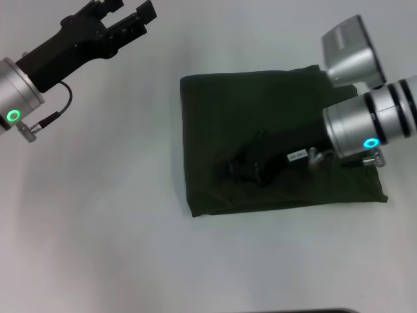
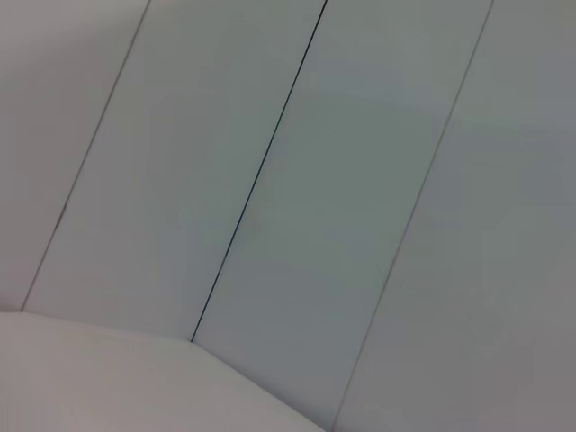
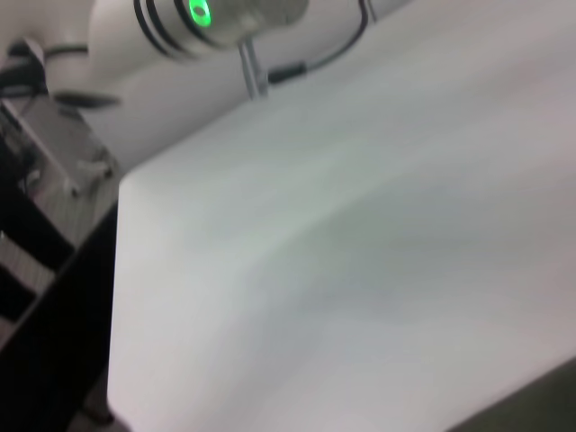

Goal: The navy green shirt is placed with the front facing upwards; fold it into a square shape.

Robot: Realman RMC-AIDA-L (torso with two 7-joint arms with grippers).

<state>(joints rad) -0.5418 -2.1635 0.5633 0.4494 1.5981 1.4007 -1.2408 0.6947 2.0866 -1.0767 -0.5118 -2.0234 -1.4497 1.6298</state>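
Shirt: the navy green shirt lies folded into a compact, near-square block on the white table, right of centre in the head view — chest lettering and collar not visible.

Right gripper: the right gripper sits low over the middle of the folded block, arm reaching in from the robot's right. Dark fingers blend into dark cloth — cannot tell how far open they are or whether they pinch any fabric.

Left gripper: the left gripper is parked well apart at the table's far left, fingers spread, holding nothing.

Step, as judged: the fold looks close to done; what remains is prob. a press or smoothing, then a clean release.

Doing it well: keep any push straight down and centred so the layers don't slide; lift away vertically w/o dragging the top layer, since loose cotton will shift with a sideways pull.

Edges: left side runs fairly straight; near edge slants a little; near-right corner pokes out to a point and could use squaring.

Open room: wide bare table to the left and in front of the shirt — plenty of space to withdraw. The table's near-side edge shows in the right wrist view, w/ a drop beyond it.
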